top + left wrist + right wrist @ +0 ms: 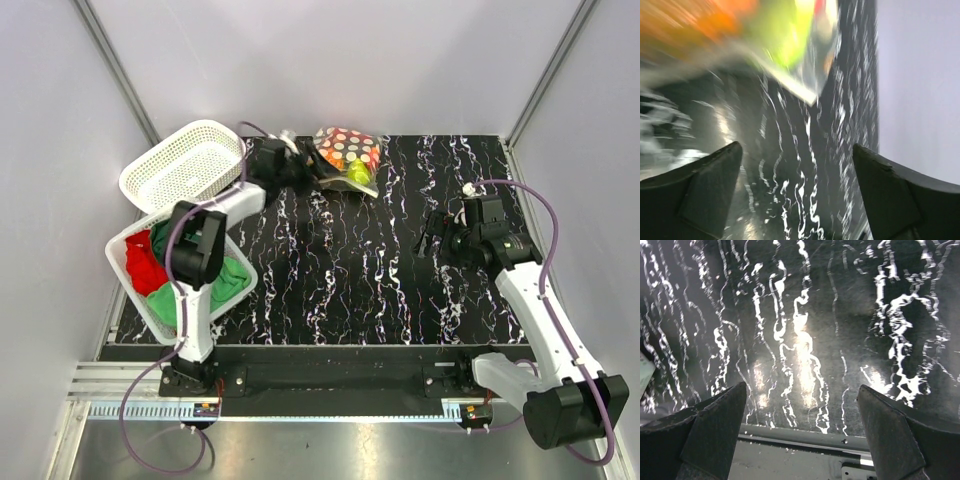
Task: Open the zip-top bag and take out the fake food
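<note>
Black marbled table (380, 270), zip-top bag (347, 150) at back; left fingers (705, 195), right fingers (710, 430) wide apart, empty.

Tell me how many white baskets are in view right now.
2. The far basket sits at the back left and looks empty. The near basket lies just in front of it, holding a red cloth and a green cloth. None seems hidden.

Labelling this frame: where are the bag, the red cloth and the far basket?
bag (345, 150), top view, dotted middle.
red cloth (147, 268), top view, its middle.
far basket (185, 165), top view, mesh floor.
</note>
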Robot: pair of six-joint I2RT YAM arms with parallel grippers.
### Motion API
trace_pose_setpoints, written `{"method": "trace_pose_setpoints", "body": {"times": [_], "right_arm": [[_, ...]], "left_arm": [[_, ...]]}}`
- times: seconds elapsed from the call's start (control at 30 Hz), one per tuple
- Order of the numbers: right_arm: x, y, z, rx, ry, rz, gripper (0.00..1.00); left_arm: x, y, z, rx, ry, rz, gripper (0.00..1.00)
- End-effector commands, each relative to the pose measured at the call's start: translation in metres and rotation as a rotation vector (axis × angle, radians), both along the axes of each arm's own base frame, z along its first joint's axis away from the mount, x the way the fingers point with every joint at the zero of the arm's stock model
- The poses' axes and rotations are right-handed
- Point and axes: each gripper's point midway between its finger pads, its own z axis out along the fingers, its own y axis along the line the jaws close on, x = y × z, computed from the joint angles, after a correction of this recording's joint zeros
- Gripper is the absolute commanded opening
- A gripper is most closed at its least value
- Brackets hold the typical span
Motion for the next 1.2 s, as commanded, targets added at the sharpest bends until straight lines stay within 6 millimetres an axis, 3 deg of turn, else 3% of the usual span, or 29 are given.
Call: {"method": "trace_pose_setpoints", "body": {"times": [0.0, 0.07, 0.1, 0.27, 0.43, 0.47, 0.53, 0.6, 0.77, 0.8, 0.83, 1.0, 1.03, 1.17], "right_arm": [[-0.002, 0.019, 0.009, 0.075, -0.001, 0.108, 1.0], [-0.002, 0.024, 0.012, 0.094, -0.004, 0.126, 1.0], [-0.002, 0.026, 0.012, 0.103, -0.002, 0.133, 1.0], [-0.001, 0.026, 0.01, 0.095, 0.007, 0.144, 1.0], [0.0, 0.028, 0.01, 0.106, 0.013, 0.156, 1.0], [0.0, 0.028, 0.009, 0.107, 0.016, 0.155, 1.0], [0.001, 0.031, 0.011, 0.116, 0.012, 0.166, 1.0], [0.001, 0.033, 0.011, 0.127, 0.013, 0.179, 1.0], [0.0, 0.039, 0.013, 0.156, 0.015, 0.197, 1.0], [0.0, 0.04, 0.013, 0.161, 0.016, 0.201, 1.0], [-0.001, 0.04, 0.013, 0.163, 0.02, 0.2, 1.0], [0.0, 0.046, 0.011, 0.191, 0.036, 0.21, 1.0], [0.0, 0.047, 0.01, 0.198, 0.041, 0.215, 1.0], [0.003, 0.054, 0.01, 0.232, 0.045, 0.238, 1.0]], "left_arm": [[0.056, 0.089, 0.045, -0.028, -0.12, 0.212, 0.88], [0.068, 0.109, 0.041, -0.017, -0.106, 0.232, 0.86], [0.074, 0.111, 0.049, -0.034, -0.116, 0.219, 0.85], [0.08, 0.132, 0.031, -0.047, -0.028, 0.26, 0.77], [0.077, 0.129, 0.01, -0.136, 0.047, 0.239, 0.7], [0.078, 0.128, -0.001, -0.14, 0.071, 0.231, 0.69], [0.077, 0.124, -0.007, -0.144, 0.088, 0.19, 0.71], [0.081, 0.118, -0.014, -0.139, 0.095, 0.134, 0.8], [0.083, 0.111, -0.023, -0.154, 0.083, 0.072, 0.8], [0.082, 0.108, -0.023, -0.167, 0.085, 0.056, 0.77], [0.082, 0.106, -0.021, -0.176, 0.072, 0.046, 0.67], [0.073, 0.1, -0.019, -0.233, 0.078, 0.032, 0.39], [0.073, 0.1, -0.013, -0.238, 0.062, 0.029, 0.26], [0.062, 0.09, -0.005, -0.252, 0.066, 0.004, 0.01]]}}
